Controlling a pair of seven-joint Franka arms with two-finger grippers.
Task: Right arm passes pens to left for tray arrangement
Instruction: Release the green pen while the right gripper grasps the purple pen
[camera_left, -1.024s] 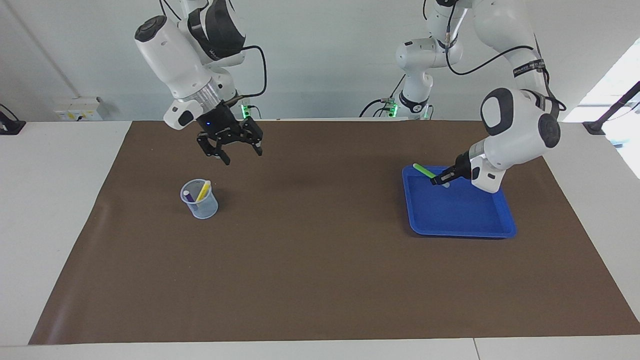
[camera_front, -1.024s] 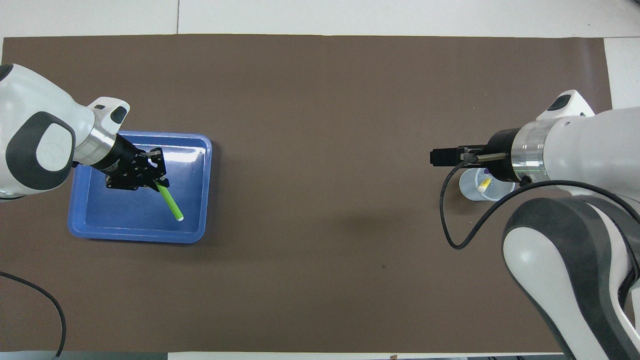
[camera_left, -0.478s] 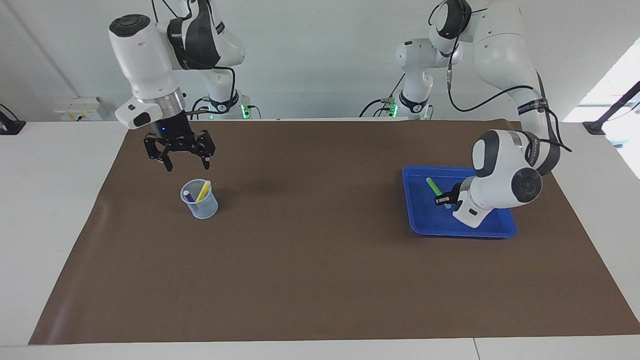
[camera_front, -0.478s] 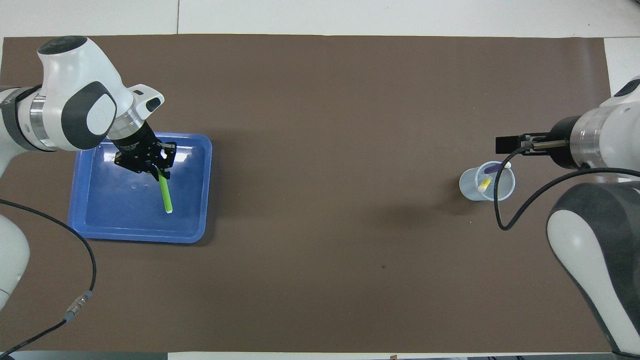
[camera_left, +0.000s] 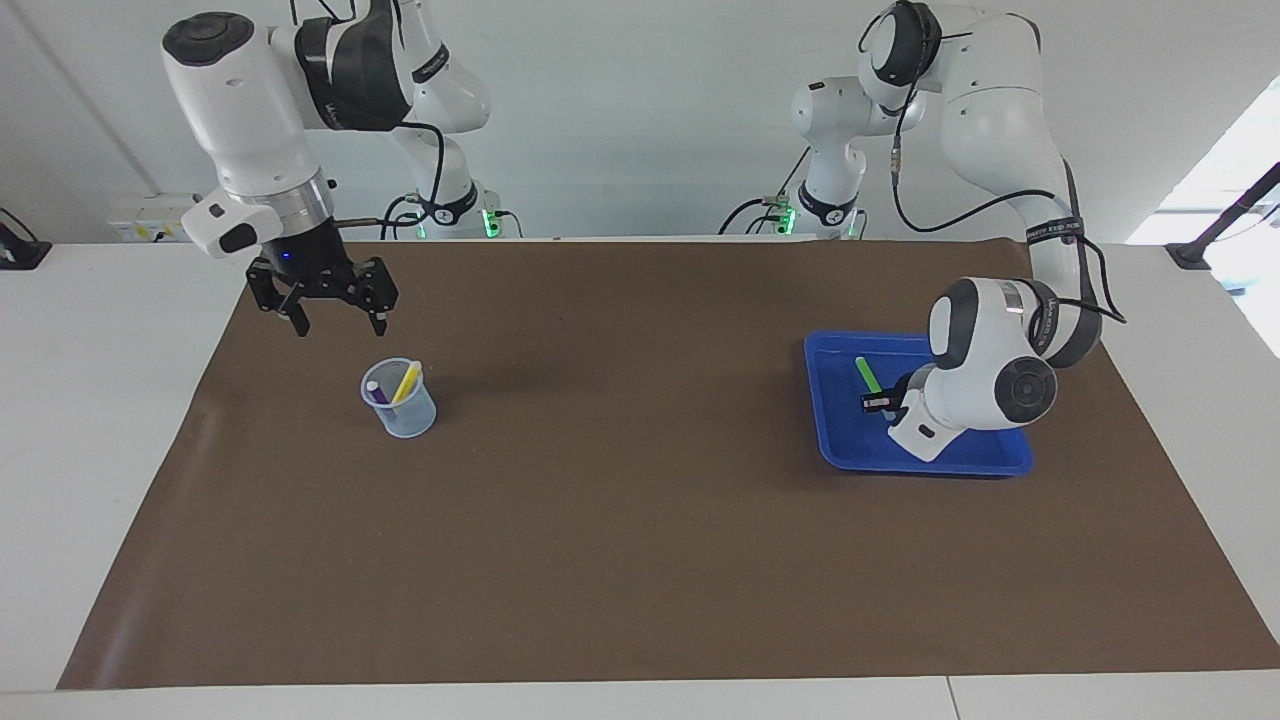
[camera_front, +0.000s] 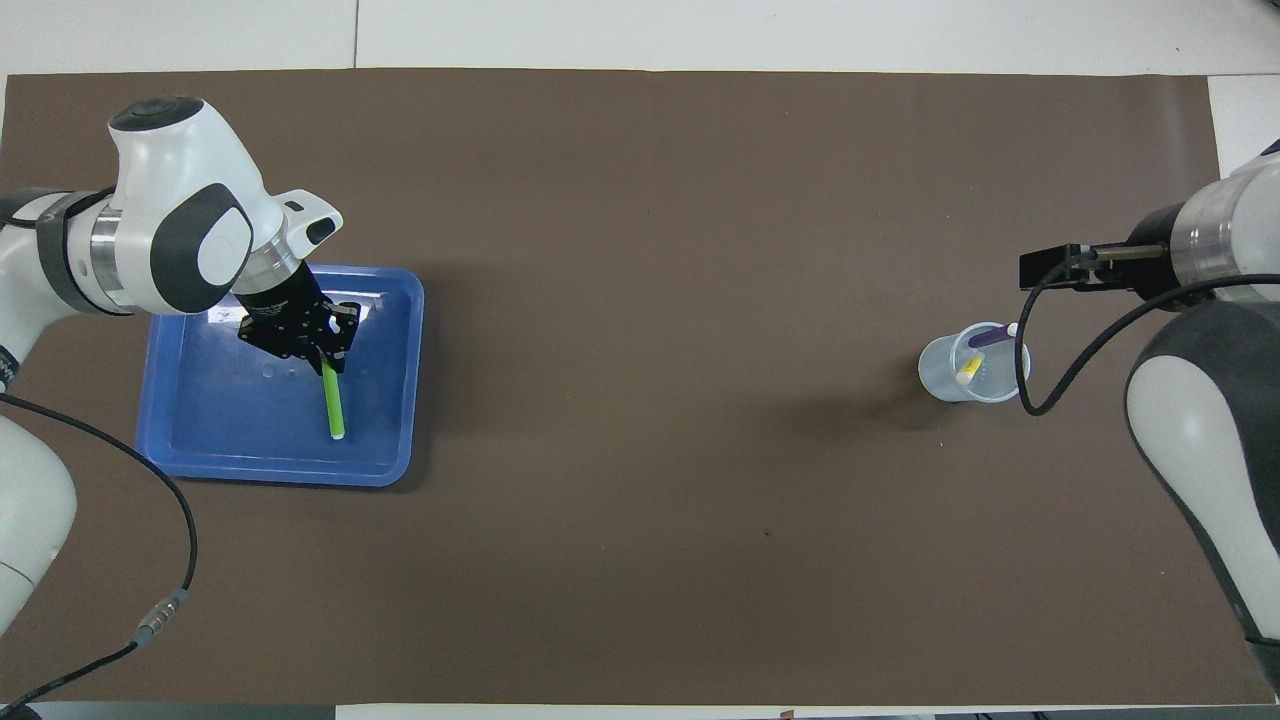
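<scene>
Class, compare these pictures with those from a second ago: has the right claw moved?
Yes. In the facing view the right claw, open, has swung sideways from the cup toward the right arm's end of the table.

**Bystanders on the table**

A brown mat (camera_left: 640, 520) covers most of the white table (camera_left: 100, 420). A small translucent pale cup (camera_left: 400, 405) stands upright on the mat. The two arms' white bases (camera_left: 830, 150) with green lights stand at the table's edge.

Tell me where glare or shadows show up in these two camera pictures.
Facing view: bright window light washes out the upper corner at the left arm's end; a soft shadow lies beside the cup. Overhead view: pale glare streaks the blue tray floor.
</scene>
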